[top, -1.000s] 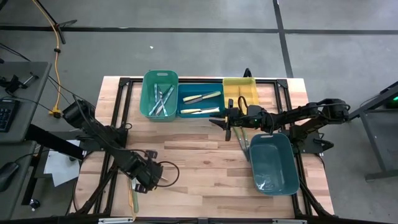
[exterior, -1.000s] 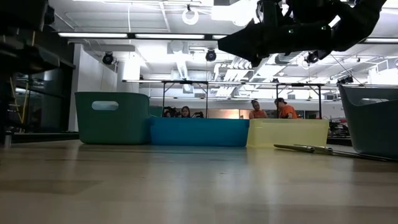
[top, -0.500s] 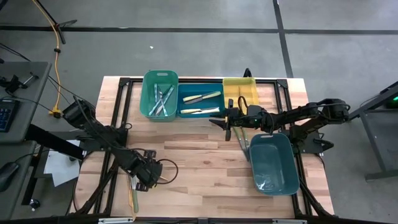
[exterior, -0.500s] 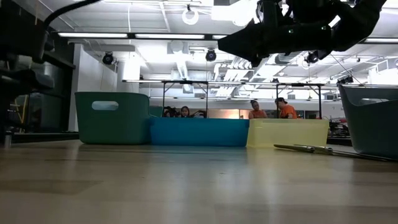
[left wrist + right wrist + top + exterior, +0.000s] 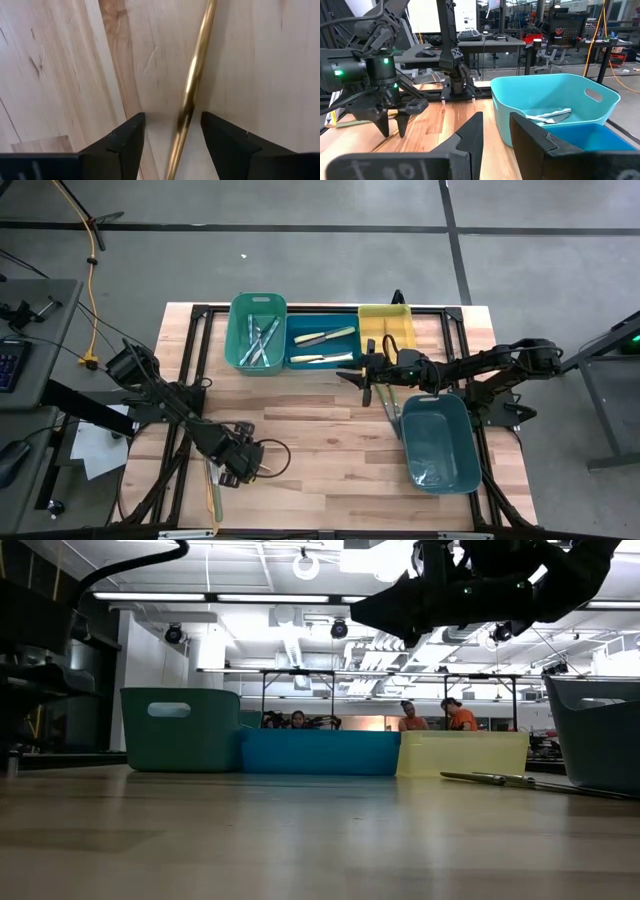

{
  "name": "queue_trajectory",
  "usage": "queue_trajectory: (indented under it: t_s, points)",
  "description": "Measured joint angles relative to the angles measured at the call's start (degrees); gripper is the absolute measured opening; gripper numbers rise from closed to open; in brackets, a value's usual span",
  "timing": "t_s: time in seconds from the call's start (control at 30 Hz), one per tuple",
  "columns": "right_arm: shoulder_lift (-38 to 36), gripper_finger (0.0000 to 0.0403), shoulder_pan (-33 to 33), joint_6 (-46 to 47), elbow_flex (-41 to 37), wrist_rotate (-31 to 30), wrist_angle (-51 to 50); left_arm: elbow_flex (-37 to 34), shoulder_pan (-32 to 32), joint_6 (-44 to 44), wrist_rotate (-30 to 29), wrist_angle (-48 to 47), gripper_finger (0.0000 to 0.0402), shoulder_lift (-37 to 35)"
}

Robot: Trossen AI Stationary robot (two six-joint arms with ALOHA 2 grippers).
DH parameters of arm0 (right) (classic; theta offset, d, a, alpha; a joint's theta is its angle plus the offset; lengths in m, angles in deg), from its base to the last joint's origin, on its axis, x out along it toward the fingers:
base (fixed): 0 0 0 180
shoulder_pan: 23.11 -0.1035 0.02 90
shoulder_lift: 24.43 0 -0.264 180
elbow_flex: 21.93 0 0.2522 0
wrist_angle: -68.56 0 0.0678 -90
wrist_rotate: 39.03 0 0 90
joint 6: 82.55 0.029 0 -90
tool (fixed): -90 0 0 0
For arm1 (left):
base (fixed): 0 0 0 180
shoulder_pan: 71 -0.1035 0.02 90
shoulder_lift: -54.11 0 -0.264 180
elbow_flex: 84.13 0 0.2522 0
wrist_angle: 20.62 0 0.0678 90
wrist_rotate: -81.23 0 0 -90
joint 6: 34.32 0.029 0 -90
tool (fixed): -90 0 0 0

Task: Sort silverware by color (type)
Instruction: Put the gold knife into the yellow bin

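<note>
Wooden planks fill your left wrist view, and right there the left gripper [image 5: 171,137] stands with its fingers [image 5: 122,140] about half open, one to each side of a brass-coloured utensil handle [image 5: 192,82] lying flat on the table [image 5: 330,430]. It hovers near the table's front left edge. To take the handle cleanly, you should probably lower until both tips sit just beside it, centre it between them, then close slowly so the thin rod doesn't roll or skid out. It looks slim, round and glossy, so expect it to slip.

Your right gripper [image 5: 495,135] waits over the table's right side near the yellow bin [image 5: 385,320], its fingers part-way apart with nothing between them. More silverware [image 5: 258,340] already lies in the green bin [image 5: 240,305] and the blue bin [image 5: 322,364].
</note>
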Motion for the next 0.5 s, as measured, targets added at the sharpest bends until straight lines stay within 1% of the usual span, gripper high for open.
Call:
queue_trajectory:
  t_s: [0.07,0.13,0.23,0.4,0.43,0.5]
  points:
    - [0.0,0.0091,0.0,0.0,0.0,0.0,-0.3,0.0,-0.1,0.2,-0.5,-0.6,0.0181,0.1]
    - [0.0,0.0091,0.0,0.0,0.0,0.0,-0.4,0.2,-0.1,0.4,-0.7,-1.1,0.0163,0.1]
    - [0.0,0.0091,0.0,0.0,0.0,0.0,-0.6,0.2,-0.2,0.4,-0.7,-1.2,0.012,0.1]
    - [0.0,0.0091,0.0,0.0,0.0,0.0,-0.7,0.2,-0.3,0.4,-1.5,-1.8,0.0027,0.1]
    - [0.0,0.0091,0.0,0.0,0.0,0.0,-0.7,0.2,-0.3,0.4,-1.6,-1.8,0.0017,0.1]
    - [0.0,0.0091,0.0,0.0,0.0,0.0,-0.7,0.2,-0.3,0.4,-1.7,-1.9,0.0014,0.1]
